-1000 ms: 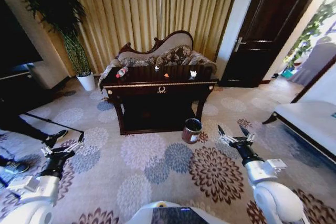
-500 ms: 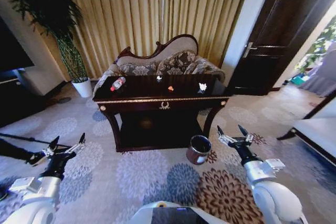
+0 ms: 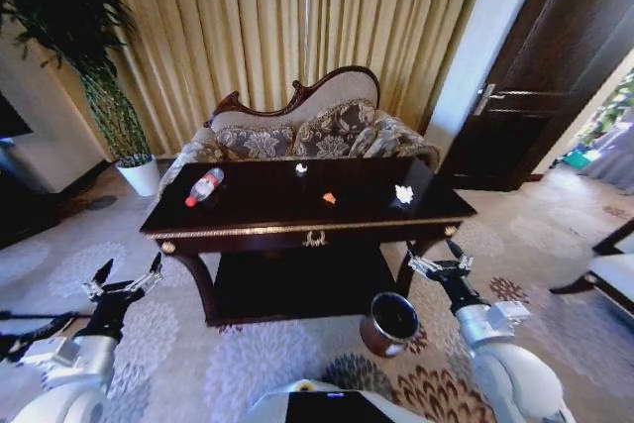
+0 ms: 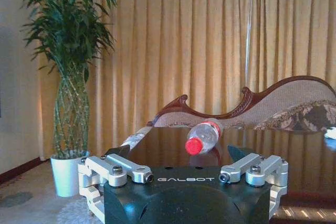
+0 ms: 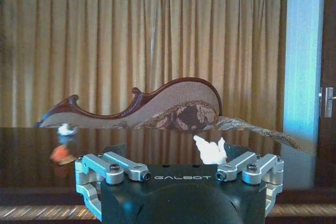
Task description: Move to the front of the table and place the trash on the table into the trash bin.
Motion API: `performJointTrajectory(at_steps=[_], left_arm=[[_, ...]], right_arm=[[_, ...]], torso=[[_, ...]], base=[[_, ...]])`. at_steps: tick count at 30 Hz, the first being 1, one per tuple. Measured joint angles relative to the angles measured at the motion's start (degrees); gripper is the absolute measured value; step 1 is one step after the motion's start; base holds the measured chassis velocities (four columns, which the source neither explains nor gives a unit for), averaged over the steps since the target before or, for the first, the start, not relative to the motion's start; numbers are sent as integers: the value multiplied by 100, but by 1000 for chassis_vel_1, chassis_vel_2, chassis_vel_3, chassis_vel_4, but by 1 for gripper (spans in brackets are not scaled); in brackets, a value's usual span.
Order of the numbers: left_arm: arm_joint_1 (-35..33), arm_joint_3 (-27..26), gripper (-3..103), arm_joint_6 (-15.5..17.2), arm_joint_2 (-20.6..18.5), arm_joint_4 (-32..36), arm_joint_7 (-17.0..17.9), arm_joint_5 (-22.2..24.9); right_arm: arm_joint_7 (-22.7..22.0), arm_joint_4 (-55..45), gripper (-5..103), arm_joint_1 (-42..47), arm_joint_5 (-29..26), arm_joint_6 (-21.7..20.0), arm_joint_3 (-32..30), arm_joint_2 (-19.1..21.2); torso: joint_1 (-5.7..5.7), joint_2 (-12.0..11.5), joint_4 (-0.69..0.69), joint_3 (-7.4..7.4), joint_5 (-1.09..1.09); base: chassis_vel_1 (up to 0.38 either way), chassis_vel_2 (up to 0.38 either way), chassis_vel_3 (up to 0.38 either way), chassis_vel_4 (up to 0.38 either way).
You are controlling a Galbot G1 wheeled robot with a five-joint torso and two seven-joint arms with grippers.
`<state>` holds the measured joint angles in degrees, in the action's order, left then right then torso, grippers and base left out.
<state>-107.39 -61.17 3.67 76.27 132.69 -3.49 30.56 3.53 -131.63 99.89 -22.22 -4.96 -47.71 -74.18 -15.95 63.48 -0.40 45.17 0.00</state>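
A clear plastic bottle with a red label (image 3: 204,186), a tiny orange-red scrap (image 3: 329,198) and crumpled white paper bits (image 3: 403,194) are lying on the glossy black gold-trimmed table (image 3: 267,220). The round reddish-brown bin (image 3: 390,324) is standing on the carpet by the table's front right leg. The left gripper (image 3: 125,280) and right gripper (image 3: 439,263) are hovering spread apart and empty, low before the table's two front corners.

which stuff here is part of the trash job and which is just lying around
Part of the job: table; plastic bottle; orange-red piece; white paper bits and; trash bin; left claw and right claw, both open.

Just there: sofa; potted plant; curtains; door.
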Motion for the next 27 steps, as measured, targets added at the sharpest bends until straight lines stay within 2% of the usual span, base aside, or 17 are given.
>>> performJointTrajectory(at_steps=[6, 8, 10, 11, 17, 19, 21, 22, 24, 25, 27], left_arm=[[1, -12, 100, -1, 1, 0, 15, -5], [1, -86, 100, 5, -18, 1, 47, -5], [1, -105, 100, 8, -24, 2, 54, -3], [3, -162, 100, 34, -42, 9, 65, 10], [16, -295, 100, 122, -79, 45, 90, 44], [37, -348, 100, 163, -106, 39, 89, 95], [96, -487, 100, 232, -191, -34, 95, 158], [96, -487, 100, 232, -191, -34, 95, 158], [116, -652, 100, 335, -295, -44, 104, 292], [116, -652, 100, 335, -295, -44, 104, 292], [133, -746, 100, 445, -380, -34, 110, 357]], right_arm=[[-219, 34, 100, -61, 26, -34, 103, 44], [-445, 9, 100, -140, -16, -301, 201, 119], [-477, -16, 100, -157, -44, -389, 211, 130], [-641, -103, 100, -214, -177, -649, 261, 167], [-1086, -132, 100, -368, -390, -994, 416, 332], [-1158, -116, 100, -424, -460, -1098, 430, 449], [-1272, -13, 100, -581, -685, -1275, 408, 792], [-1272, -13, 100, -581, -685, -1275, 408, 792], [-1448, 235, 100, -816, -999, -1392, 334, 1152], [-1448, 235, 100, -816, -999, -1392, 334, 1152], [-1596, 499, 100, -1063, -1300, -1483, 284, 1474]], torso=[[-8, -3, -1, 2, 0], [-8, -3, -1, 3, -1], [-7, -3, 0, 2, -1], [2, -1, -1, -1, -3], [10, 6, 0, -4, 0], [10, 5, -1, -4, 0], [4, 2, -1, 0, -1], [4, 2, -1, 0, -1], [-3, -2, 0, 1, -1], [-3, -2, 0, 1, -1], [-3, -2, 0, 1, 0]], base=[[-243, 244, 276, -257], [-97, 79, 37, -79], [-66, 47, -6, -34], [0, 0, 0, 0], [54, -61, -30, 50], [1, -57, -51, 28], [0, 0, 0, 0], [0, 0, 0, 0], [0, 0, 0, 0], [0, 0, 0, 0], [0, 0, 0, 0]])
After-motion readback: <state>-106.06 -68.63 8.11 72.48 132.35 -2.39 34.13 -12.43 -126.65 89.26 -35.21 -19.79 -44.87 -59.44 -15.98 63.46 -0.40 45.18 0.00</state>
